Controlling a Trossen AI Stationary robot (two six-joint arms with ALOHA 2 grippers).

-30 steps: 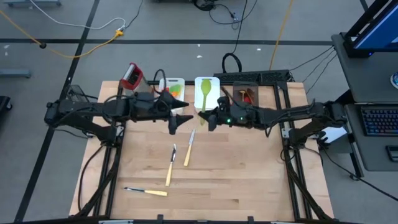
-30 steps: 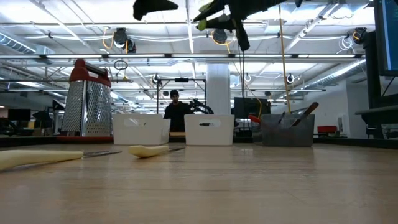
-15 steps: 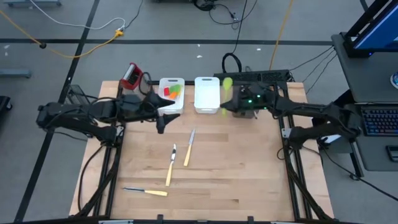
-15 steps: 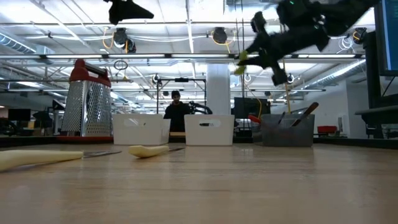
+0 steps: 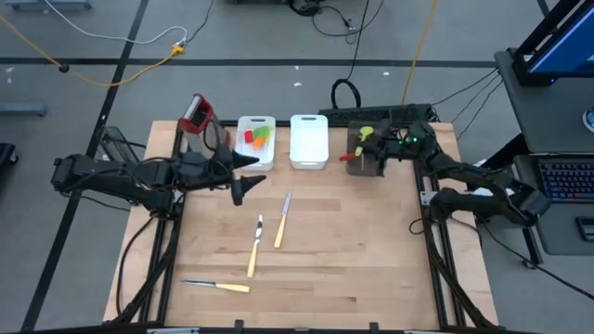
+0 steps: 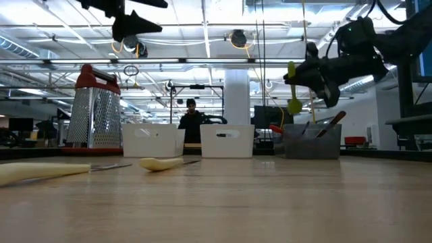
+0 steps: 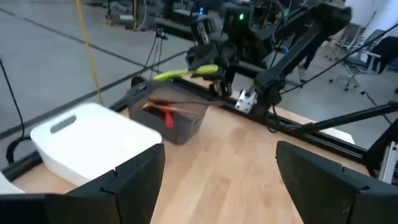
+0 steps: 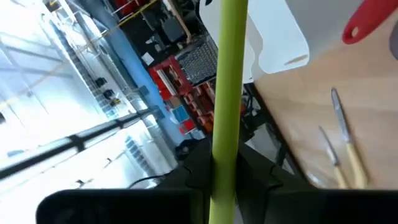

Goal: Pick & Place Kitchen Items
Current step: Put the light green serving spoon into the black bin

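Note:
My right gripper (image 5: 373, 141) is shut on a long green spoon (image 6: 291, 86) and holds it above the dark bin (image 5: 365, 158) at the table's far right. That bin holds a red spoon (image 7: 166, 116) and wooden utensils. My left gripper (image 5: 238, 182) is open and empty, raised near the white bin (image 5: 256, 139) that holds red, green and orange spatulas. Three cream-handled knives (image 5: 282, 223) (image 5: 253, 249) (image 5: 219, 286) lie flat on the wooden table. My right gripper pinches the green spoon's handle (image 8: 225, 146) between its two fingers, which lie across it. The fingers come roughly level from the table's right side. The spoon is lifted clear and hangs nearly upright, its bowl (image 6: 294, 106) down, above the dark bin.
A second white bin (image 5: 309, 141) stands between the spatula bin and the dark bin. A steel box grater with a red top (image 5: 197, 113) stands at the far left corner. A person (image 6: 191, 121) shows in the room beyond the table.
My right gripper has carried the green spoon from over the middle white bin toward the table's right and far edge, to above the dark bin, and lower. The spoon has tipped from lying level to hanging bowl down. My left gripper has drawn back toward the table's left edge.

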